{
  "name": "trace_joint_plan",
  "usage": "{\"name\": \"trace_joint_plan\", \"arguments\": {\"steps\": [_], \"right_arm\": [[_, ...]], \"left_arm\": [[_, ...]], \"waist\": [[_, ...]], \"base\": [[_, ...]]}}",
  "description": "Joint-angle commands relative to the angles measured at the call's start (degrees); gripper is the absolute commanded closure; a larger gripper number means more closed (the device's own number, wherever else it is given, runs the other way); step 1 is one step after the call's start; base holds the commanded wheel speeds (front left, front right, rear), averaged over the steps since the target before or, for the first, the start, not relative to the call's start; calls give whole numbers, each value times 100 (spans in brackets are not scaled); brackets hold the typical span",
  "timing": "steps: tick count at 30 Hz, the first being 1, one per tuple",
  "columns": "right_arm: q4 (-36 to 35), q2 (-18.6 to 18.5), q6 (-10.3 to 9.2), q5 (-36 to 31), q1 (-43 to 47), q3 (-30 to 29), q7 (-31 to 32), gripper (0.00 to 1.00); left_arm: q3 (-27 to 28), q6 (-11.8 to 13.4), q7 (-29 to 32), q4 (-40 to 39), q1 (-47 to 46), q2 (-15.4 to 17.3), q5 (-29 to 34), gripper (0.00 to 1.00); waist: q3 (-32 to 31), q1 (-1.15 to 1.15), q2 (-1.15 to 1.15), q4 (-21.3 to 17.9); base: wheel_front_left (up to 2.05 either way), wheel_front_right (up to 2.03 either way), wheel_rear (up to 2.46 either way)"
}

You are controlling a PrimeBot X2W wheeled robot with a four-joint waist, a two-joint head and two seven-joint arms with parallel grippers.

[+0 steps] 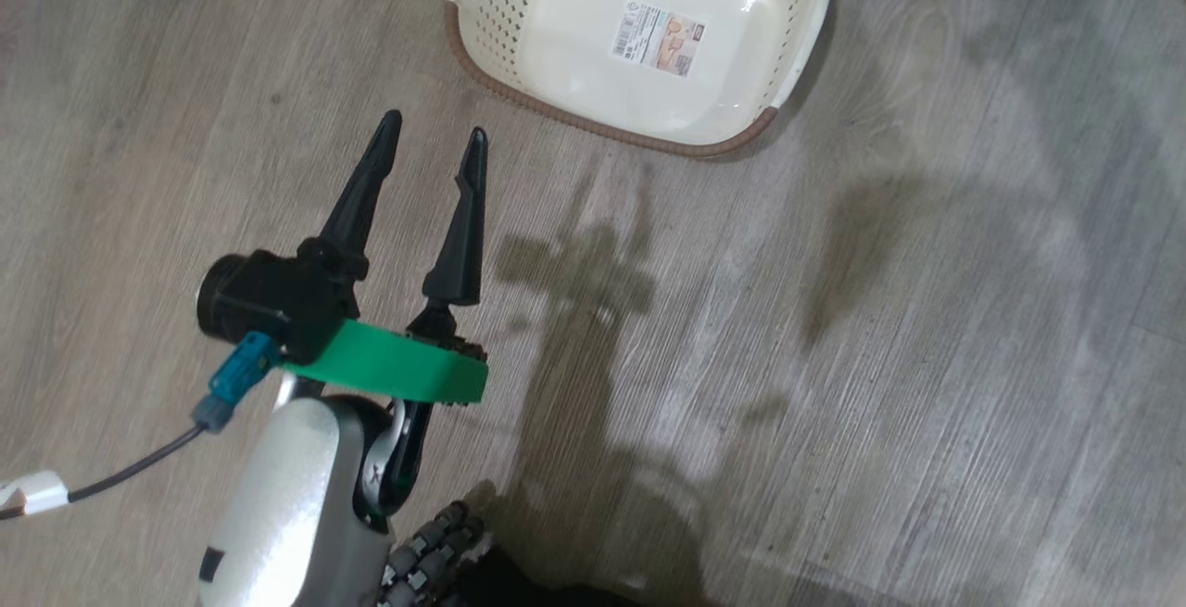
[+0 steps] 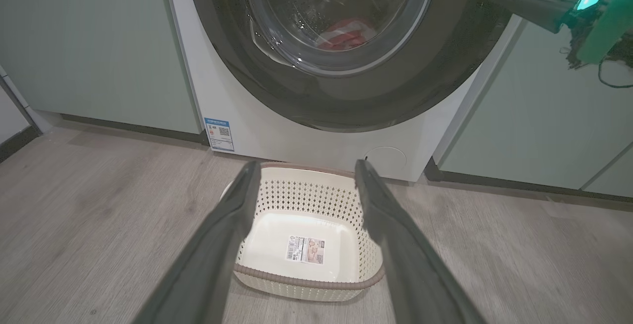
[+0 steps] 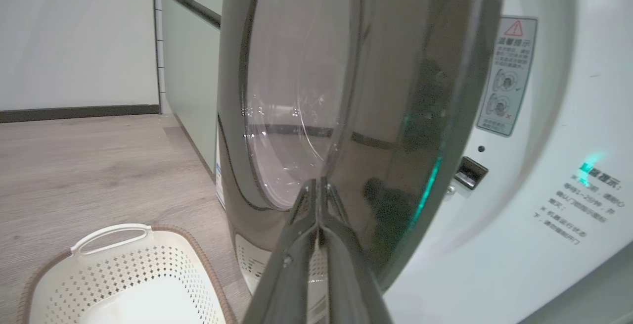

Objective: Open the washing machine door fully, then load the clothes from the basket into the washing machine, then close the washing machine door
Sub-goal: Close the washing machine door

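A: Nearest to the lens, the right gripper [image 3: 320, 185], jaws clenched together with nothing between, tips at the glossy black rim of the washing machine door [image 3: 395, 116]. Touching or just beside, hard to say.

B: And the left gripper [image 1: 435, 125]?

A: Jaws released wide, grasping nothing, hovering above the floor [image 1: 834, 357], pointing toward the basket [image 1: 500, 5].

B: Where the clothes [image 2: 341, 37]?

A: Red with white, seen through the glass bowl, so inside the drum already. In the basket, just the label on the bottom. Probably the last step in hand: closing the door.

B: Door shut then?

A: Seems not fully. From the right wrist, a gap at the door's edge, with the latch slot [image 3: 470, 171] on the washing machine [image 2: 277, 131] in the open.

B: Possible trouble?

A: Slipping of the thin clenched tips along the smooth curved rim, because of the glossy surface and a push off-centre. Then a door left ajar, no click of the latch. Also too hard a push, with scratching of the rim or the glass.

B: Anything in the way?

A: The basket, on the floor just before the machine, below the door, near the round service flap [image 2: 385, 158]. Low enough, apparently, not to block the swing. Pale green cabinets [image 2: 99, 42] on both sides, a blue-edged sticker [image 2: 219, 134] low on the front; neither in the path.
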Motion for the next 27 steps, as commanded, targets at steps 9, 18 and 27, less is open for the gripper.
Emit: {"name": "trace_joint_plan", "arguments": {"steps": [9,18,27], "right_arm": [[847,149,-1,-71,-894,82,-35,100],[1582,175,-1,-158,-1870,465,8,100],[2459,216,-1,-378,-2667,165,-7,100]], "left_arm": [[38,112,-55,-262,-145,79,-155,0],[-78,162,-55,-286,-204,79,-275,0],[-228,355,-55,-253,-230,78,-380,0]], "waist": [[227,-1,0,150],[477,-1,0,308],[615,-1,0,456]], "base": [[0,0,0],[0,0,0],[0,0,0]]}}
